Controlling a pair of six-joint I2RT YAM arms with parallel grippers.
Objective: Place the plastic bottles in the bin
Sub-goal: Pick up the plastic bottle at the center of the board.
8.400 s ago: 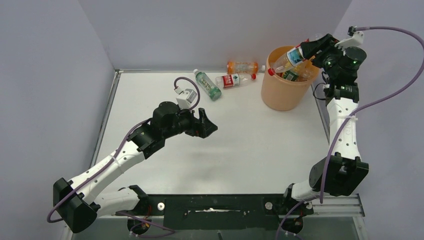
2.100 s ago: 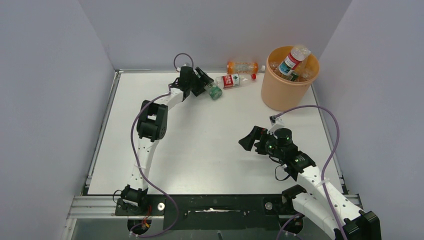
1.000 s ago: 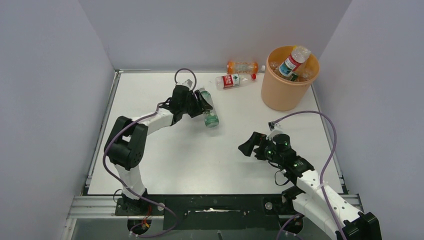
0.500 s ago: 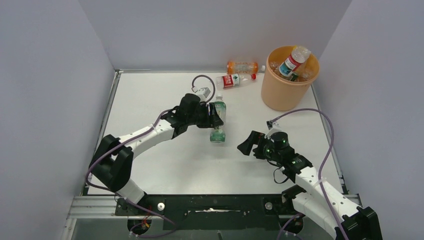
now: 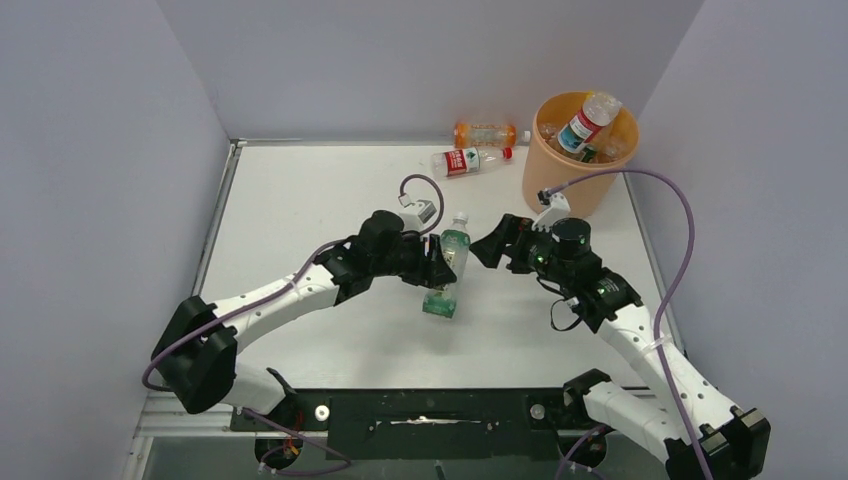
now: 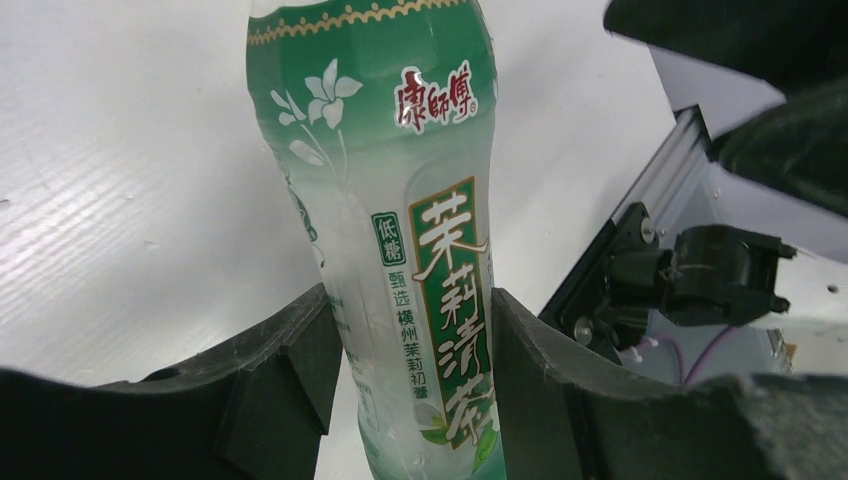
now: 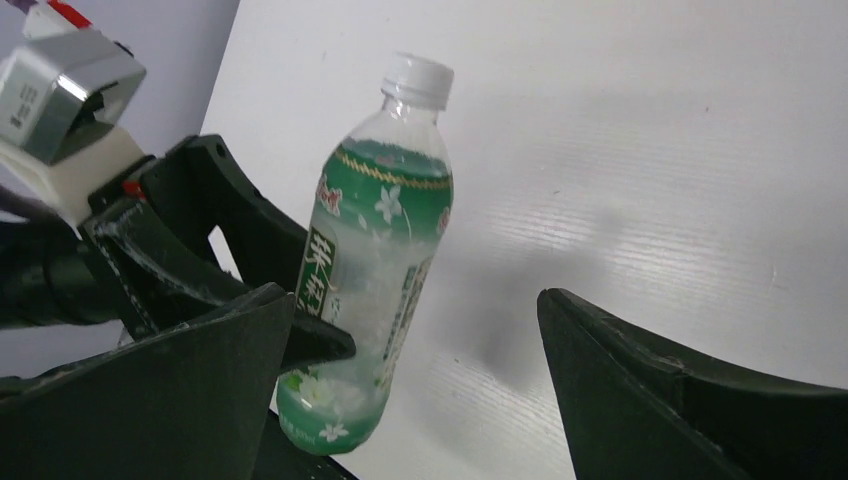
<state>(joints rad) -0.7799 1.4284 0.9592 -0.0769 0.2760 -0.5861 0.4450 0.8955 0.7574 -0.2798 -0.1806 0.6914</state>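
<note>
My left gripper (image 5: 438, 272) is shut on a clear bottle with a green label (image 5: 449, 262), held upright above the middle of the table with its white cap up. In the left wrist view the bottle (image 6: 400, 220) fills the gap between both pads. My right gripper (image 5: 488, 247) stands open just right of it, and in the right wrist view the bottle (image 7: 385, 220) sits by its left finger. The peach-orange bin (image 5: 563, 190) stands at the far right with several bottles in it, a red-labelled one (image 5: 582, 120) sticking up.
An orange bottle (image 5: 487, 133) lies against the back wall. A clear bottle with a red label (image 5: 462, 160) lies in front of it, left of the bin. Grey walls close in the left, back and right sides of the white table (image 5: 300, 190).
The left arm has carried the green-labelled bottle from the back toward the middle. The right gripper has swung down and left, and now faces the bottle.
</note>
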